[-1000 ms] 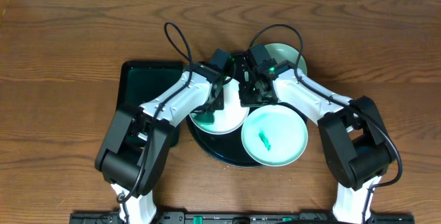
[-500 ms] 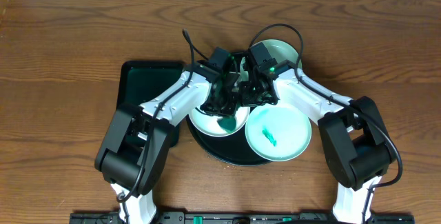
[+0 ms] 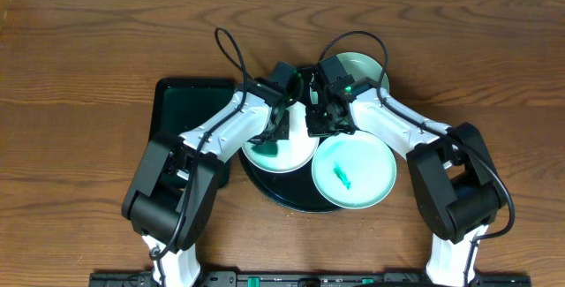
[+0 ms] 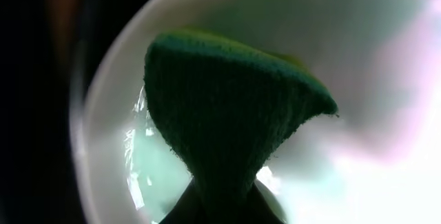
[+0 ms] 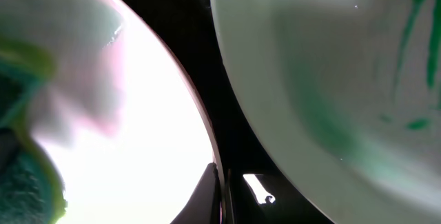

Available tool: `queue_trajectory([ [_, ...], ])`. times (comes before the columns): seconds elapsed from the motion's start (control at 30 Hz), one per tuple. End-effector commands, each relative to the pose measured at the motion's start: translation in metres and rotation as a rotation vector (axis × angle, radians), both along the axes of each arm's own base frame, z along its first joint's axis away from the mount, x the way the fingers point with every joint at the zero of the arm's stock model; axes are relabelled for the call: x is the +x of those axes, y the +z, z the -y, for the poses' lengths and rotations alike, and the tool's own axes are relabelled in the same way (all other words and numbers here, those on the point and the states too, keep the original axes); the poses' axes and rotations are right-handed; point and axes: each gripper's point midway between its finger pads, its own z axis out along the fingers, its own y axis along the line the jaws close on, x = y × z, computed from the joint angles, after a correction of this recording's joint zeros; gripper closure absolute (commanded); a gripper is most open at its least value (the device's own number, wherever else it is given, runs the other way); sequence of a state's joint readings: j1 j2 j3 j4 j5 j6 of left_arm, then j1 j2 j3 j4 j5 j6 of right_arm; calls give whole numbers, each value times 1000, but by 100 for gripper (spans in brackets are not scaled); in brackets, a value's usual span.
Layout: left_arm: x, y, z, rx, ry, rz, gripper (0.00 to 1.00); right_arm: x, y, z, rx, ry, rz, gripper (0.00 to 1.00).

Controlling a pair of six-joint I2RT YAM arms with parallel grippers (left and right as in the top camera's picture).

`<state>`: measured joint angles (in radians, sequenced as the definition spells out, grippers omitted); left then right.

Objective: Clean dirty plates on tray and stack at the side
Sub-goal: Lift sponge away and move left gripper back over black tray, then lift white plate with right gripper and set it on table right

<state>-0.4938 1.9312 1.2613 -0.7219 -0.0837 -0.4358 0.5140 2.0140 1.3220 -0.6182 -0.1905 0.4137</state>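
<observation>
1. On the round black tray (image 3: 274, 190) you see the white plate (image 3: 296, 154) at 9 o'clock. A mint plate (image 3: 366, 168) bearing a teal smear (image 3: 340, 178) lies at 4 o'clock, and a second mint plate (image 3: 366, 71) at the 1 o'clock edge.
2. Your left gripper (image 3: 274, 132) is clenched on a green sponge (image 4: 227, 127), which is pressed onto the white plate.
3. Your right gripper (image 5: 222, 193) is pinched on that plate's rim, at its 2 o'clock side.
</observation>
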Motion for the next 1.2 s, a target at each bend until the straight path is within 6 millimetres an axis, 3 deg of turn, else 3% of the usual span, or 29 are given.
queue_trajectory([
  [0.0,7,16,-22,83,86,32,93,-1,-5,-2,-12,0,-10,99],
  [0.1,18,51,-22,19,115,66,93,-1,-5,-2,-15,-1,-9,99],
  [0.23,37,116,-26,-116,167,162,93,-2,-5,-1,-17,-1,-12,99],
  [0.33,45,160,-36,-218,207,233,93,-2,-6,2,-34,-4,-12,99],
  [0.47,39,196,-65,-285,277,294,93,-2,-5,0,-30,5,-5,99],
  [0.63,29,204,-103,-252,332,291,93,6,15,-7,-29,68,60,99],
  [0.87,28,199,-137,-218,413,288,92,30,73,5,-212,125,269,99],
  [1.03,30,200,-148,-198,439,299,93,36,113,8,-354,141,424,99],
  [1.17,30,200,-148,-199,438,302,93,35,160,28,-575,84,606,99],
])
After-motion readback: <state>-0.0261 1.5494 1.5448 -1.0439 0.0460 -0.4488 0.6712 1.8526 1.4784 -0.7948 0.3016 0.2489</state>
